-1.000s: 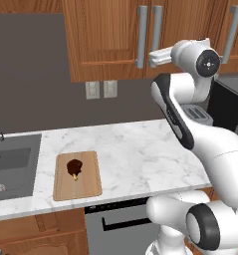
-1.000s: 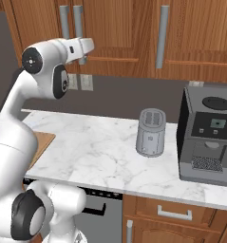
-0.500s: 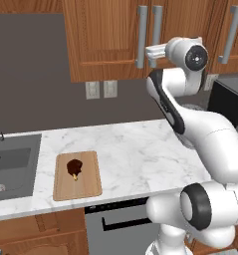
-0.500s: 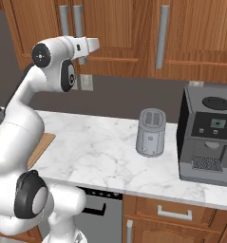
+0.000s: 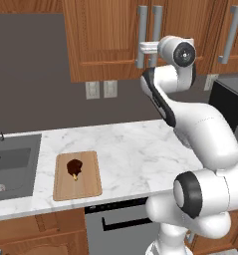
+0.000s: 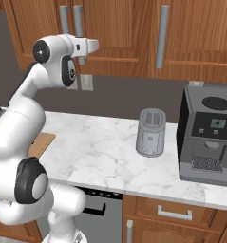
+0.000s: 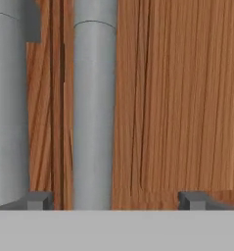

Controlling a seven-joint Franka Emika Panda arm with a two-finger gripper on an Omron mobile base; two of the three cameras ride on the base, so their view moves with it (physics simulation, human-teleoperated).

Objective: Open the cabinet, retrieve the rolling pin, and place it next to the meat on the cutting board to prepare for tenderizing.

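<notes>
Cabinet doors shut; two long grey bar handles stand side by side at the centre seam, the left door's handle and the right door's handle. Rolling pin presumably inside, behind the closed doors; cannot confirm. The door in hand is rigid wood on hinges, likely light to swing but only along its arc; the bar handle is smooth metal, stiff, probably a bit slick, so best taken across its round shaft somewhere mid-length, with the pull following the hinge arc rather than straight out. Tool is up at the doors, level with the lower stretch of the handles, jaws spread as wide as they go, holding nothing. In the hand view one bar stands between the two fingertips, nearer the left one, with wood panel filling the rest of the gap; contact with the bar cannot be told. Meat lies on the cutting board at the near left of the bench, well apart from the tool.
</notes>
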